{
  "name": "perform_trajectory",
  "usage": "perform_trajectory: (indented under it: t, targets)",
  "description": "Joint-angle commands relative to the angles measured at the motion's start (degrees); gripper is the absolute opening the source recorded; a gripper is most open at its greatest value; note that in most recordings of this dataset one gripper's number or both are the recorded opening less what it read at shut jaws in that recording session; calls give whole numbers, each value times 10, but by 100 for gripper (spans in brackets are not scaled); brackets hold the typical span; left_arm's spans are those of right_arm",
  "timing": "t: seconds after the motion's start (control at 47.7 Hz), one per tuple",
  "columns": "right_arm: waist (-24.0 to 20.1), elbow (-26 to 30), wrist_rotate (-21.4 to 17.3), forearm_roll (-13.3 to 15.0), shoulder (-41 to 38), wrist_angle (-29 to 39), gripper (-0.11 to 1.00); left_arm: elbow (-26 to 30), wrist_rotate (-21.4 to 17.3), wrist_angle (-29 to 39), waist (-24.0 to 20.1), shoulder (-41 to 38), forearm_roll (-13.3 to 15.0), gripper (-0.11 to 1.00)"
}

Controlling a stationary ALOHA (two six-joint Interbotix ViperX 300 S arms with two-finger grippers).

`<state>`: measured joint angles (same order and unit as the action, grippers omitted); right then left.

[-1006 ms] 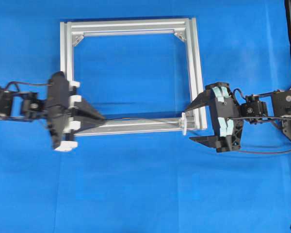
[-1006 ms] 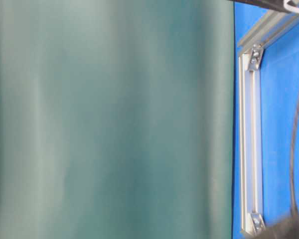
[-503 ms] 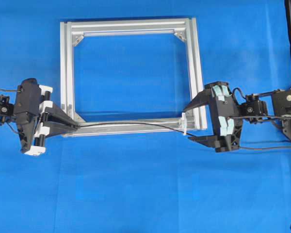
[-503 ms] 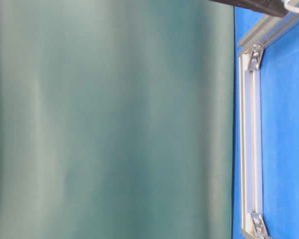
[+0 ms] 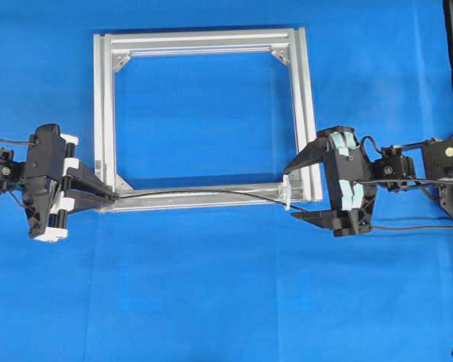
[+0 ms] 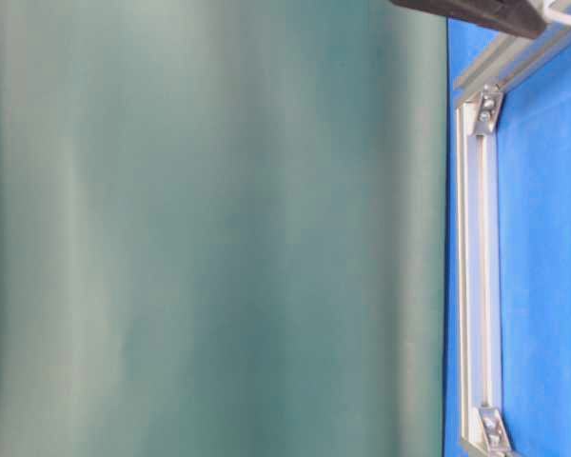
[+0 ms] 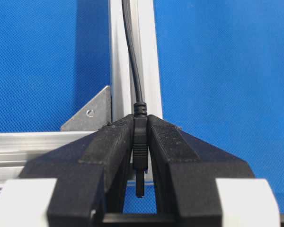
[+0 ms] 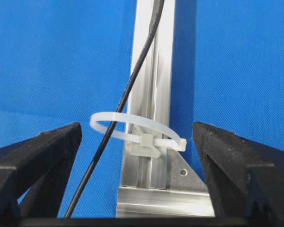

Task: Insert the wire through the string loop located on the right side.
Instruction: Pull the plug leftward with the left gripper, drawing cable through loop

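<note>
In the left wrist view the left gripper (image 7: 139, 156) has its black jaws pressed together on the small dark cylindrical plug tip of the thin black flexible wire (image 7: 134, 71); the plug sits between the fingers with its end pointing back toward the camera, and the cable runs straight away from them along the silver aluminium frame bar (image 7: 149, 56). In the right wrist view the right gripper (image 8: 137, 161) stands wide apart and holds nothing; between its black fingers (image 8: 42, 156) rises the white upright string loop (image 8: 135, 127), fixed to the frame's corner, and the wire passes through its opening and trails down toward the camera. Overhead, the wire's long axis lies along the frame's lower bar, from the left gripper (image 5: 106, 197) at the left corner to the loop (image 5: 286, 192) at the right corner; the open right gripper (image 5: 294, 190) is by far the nearer hand to the loop, so I judge that any grasp of the threaded length falls to it.
</note>
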<state>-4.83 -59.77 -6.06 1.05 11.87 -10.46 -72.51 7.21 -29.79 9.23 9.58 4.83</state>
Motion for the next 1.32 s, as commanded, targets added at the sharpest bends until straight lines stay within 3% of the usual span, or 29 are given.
perform_trajectory:
  t: [0.0, 0.063, 0.251, 0.335, 0.461, 0.775, 1.089, 1.299]
  targets:
    - [0, 12, -1, -2, 11, 1, 87, 0, -1, -3, 4, 11, -2, 7]
    - [-1, 13, -1, -3, 11, 4, 87, -1, 2, -2, 3, 12, -2, 11]
    - [-1, 15, -1, -2, 11, 13, 87, 2, -4, -2, 3, 14, -2, 69]
    - [0, 16, -1, -2, 11, 13, 87, 0, -4, -1, 3, 14, -2, 85]
    - [0, 17, 0, -2, 11, 14, 87, 0, -4, -1, 3, 15, -2, 80]
    - [-1, 31, 0, -2, 27, 49, 87, 17, -8, 8, 3, 50, -2, 81]
    - [0, 35, 2, 0, 101, 89, 87, 52, -37, 77, 2, 97, -2, 81]
    - [0, 28, 1, 0, 135, 94, 87, 67, -39, 86, 0, 98, -2, 81]
